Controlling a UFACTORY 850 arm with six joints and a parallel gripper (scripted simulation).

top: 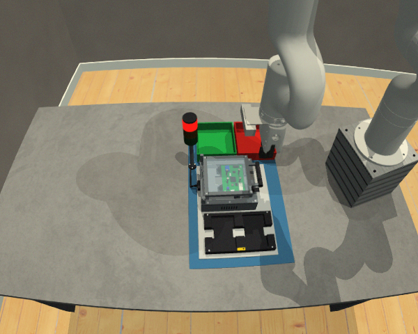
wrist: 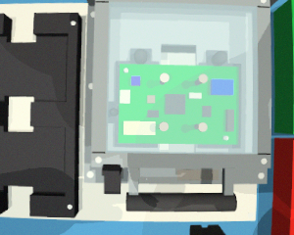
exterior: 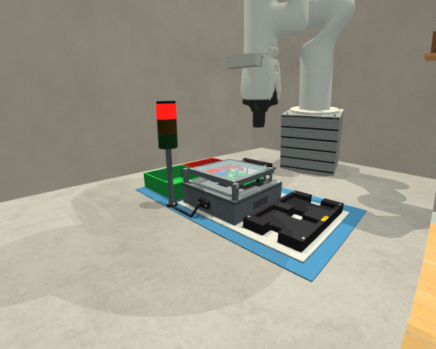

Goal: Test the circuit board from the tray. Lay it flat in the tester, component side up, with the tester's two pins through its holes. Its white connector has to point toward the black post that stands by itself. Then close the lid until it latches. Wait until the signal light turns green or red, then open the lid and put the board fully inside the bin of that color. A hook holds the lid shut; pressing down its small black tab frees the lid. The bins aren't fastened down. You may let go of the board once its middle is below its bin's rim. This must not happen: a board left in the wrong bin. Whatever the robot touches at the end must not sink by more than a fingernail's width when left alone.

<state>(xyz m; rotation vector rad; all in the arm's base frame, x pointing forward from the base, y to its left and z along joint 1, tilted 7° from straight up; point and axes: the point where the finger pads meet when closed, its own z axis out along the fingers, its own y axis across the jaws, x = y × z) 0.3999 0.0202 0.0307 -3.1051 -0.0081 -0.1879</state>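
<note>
gripper (exterior: 259,123): clenched, holding nothing, upper centre above tester (exterior: 225,201) | board (wrist: 178,104): under closed lid (top: 228,176) | signal light (exterior: 166,111): red

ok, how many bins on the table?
2. The green bin sits just behind the tester, beside the signal light. The red bin touches its right side, partly hidden under the shut, empty gripper. No others visible.

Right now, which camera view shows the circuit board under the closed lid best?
The wrist view: it looks straight down through the clear lid, so the circuit board shows large and clear. The top view shows it small. The exterior view shows only blurred colours from the side.
</note>
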